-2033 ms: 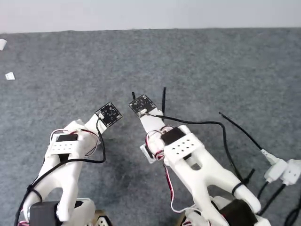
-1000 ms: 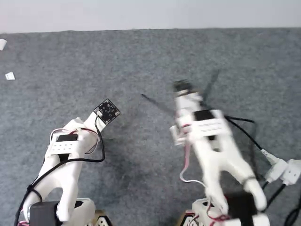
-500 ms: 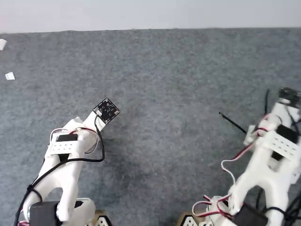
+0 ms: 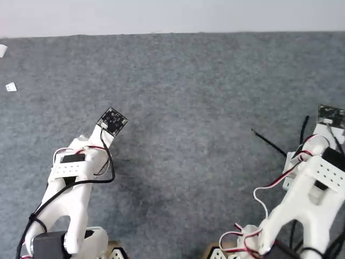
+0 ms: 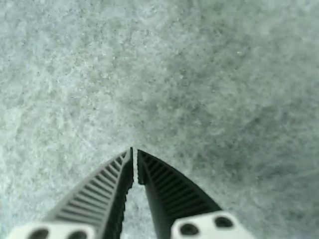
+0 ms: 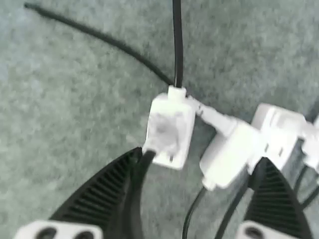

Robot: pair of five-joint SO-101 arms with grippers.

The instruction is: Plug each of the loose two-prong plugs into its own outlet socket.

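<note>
In the right wrist view, a white boxy connector (image 6: 168, 130) lies on the grey carpet with a black cord (image 6: 176, 40) running away from it. Beside it lie a rounded white plug (image 6: 228, 155) and another white connector (image 6: 278, 134); I cannot tell whether they are joined. My right gripper (image 6: 199, 162) hangs open just above them, one finger (image 6: 112, 186) next to the boxy connector and the other finger (image 6: 266, 191) past the rounded plug. My left gripper (image 5: 133, 152) is shut and empty over bare carpet. In the high view, the right arm (image 4: 318, 181) covers the connectors.
A loose black cable (image 4: 268, 142) lies on the carpet left of the right arm. The left arm (image 4: 70, 172) stands at the front left. Small white scraps (image 4: 11, 87) lie at the far left. Thin black cords (image 6: 192, 221) run under the right gripper.
The right arm has swung from the table's middle to the right edge, over the white connectors. The left arm's wrist has shifted a little to the left and farther away.
</note>
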